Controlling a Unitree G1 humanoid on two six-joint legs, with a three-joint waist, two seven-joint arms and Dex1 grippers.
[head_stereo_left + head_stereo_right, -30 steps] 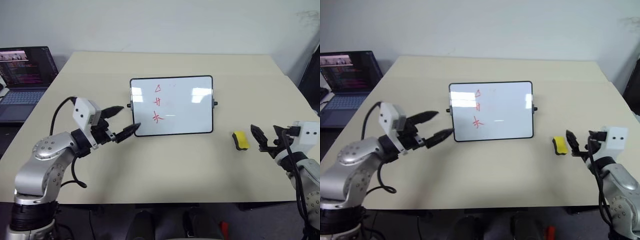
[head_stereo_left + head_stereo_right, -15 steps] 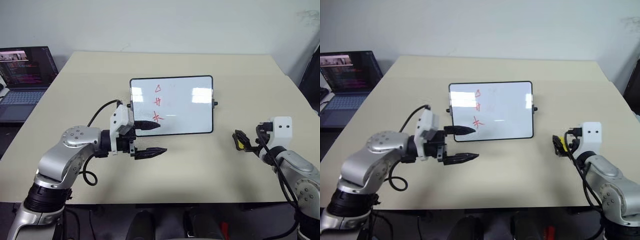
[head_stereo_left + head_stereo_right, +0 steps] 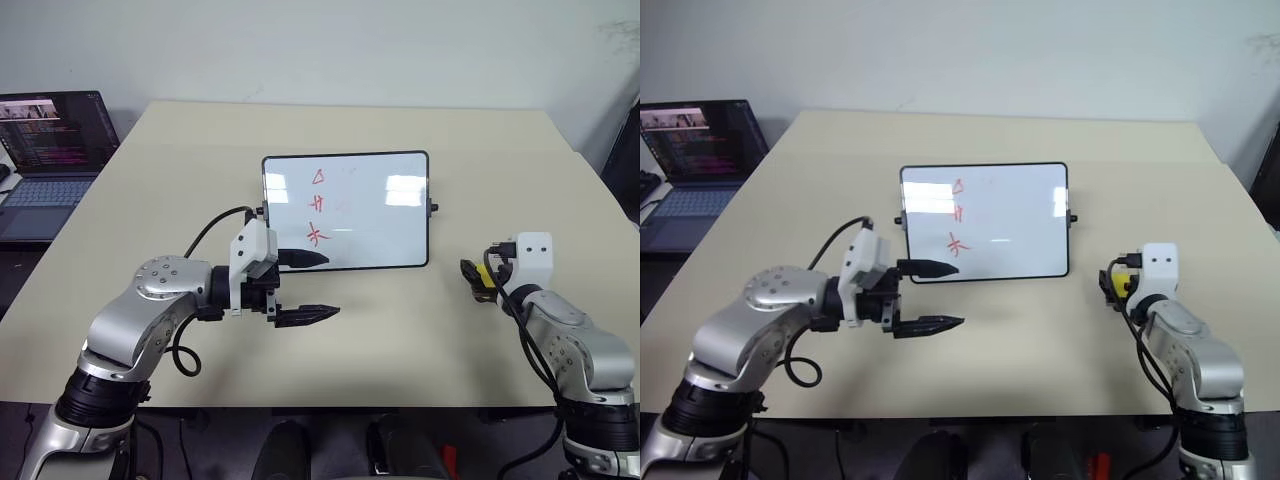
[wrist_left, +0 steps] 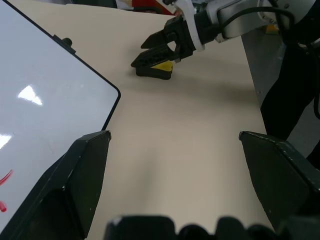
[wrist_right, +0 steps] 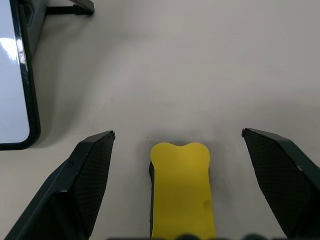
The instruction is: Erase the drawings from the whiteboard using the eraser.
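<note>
Both arms have come in toward the whiteboard (image 3: 346, 211) since a second ago: the left gripper (image 3: 302, 287) has swung across to the board's near left corner, and the right gripper (image 5: 177, 172) has advanced onto the eraser (image 5: 181, 187). The right gripper's jaws are spread fully, with one finger on either side of the yellow block and neither touching it; judged, this is the approach to a grasp not yet made. The eraser lies flat on the surface (image 3: 400, 320), just right of the whiteboard's near right corner and clear of its frame. The left gripper is also released and empty, likely positioned to steady the board. The drawings (image 3: 317, 206) stand untouched in a column on the board's left half. Open surface lies between eraser and board, giving room to lift and carry across.
</note>
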